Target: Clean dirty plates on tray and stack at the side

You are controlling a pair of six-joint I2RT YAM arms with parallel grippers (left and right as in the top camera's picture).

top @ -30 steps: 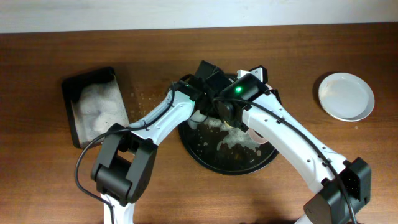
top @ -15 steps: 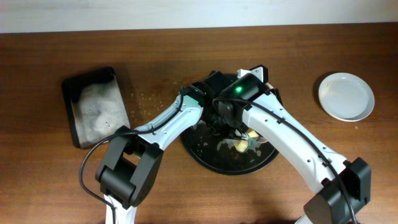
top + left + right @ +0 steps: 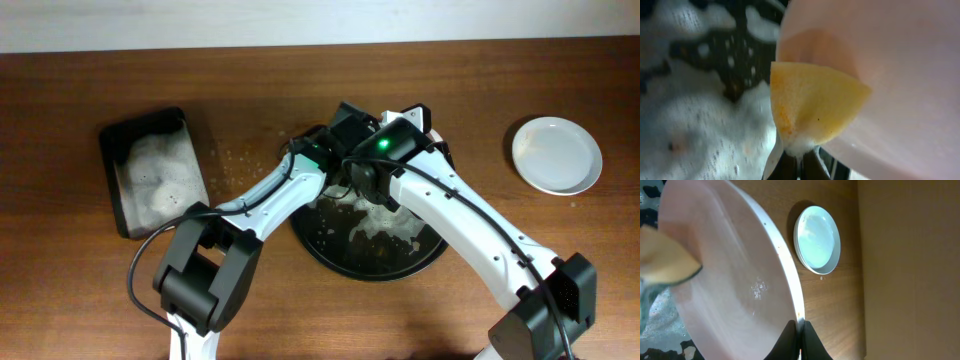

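In the right wrist view my right gripper (image 3: 800,331) is shut on the rim of a white plate (image 3: 730,280), holding it tilted over the black tray (image 3: 345,262). My left gripper (image 3: 799,162) is shut on a yellow sponge (image 3: 810,102), soapy at its lower end. The sponge presses against the face of that plate (image 3: 890,75) and also shows as the sponge (image 3: 665,255) at the left of the right wrist view. White foam covers part of the tray's floor (image 3: 700,125). In the overhead view both arms cross over the tray and hide the held plate and the sponge.
Another white plate (image 3: 557,154) lies on the wooden table to the right of the tray, also seen as the plate (image 3: 817,240) in the right wrist view. A rectangular black tub (image 3: 150,170) with foam stands at the left. Droplets speckle the wood between tub and tray.
The left gripper swept the sponge over the held plate: half a second ago the sponge showed low on the tray, now it is back under the arms. The right gripper held still.
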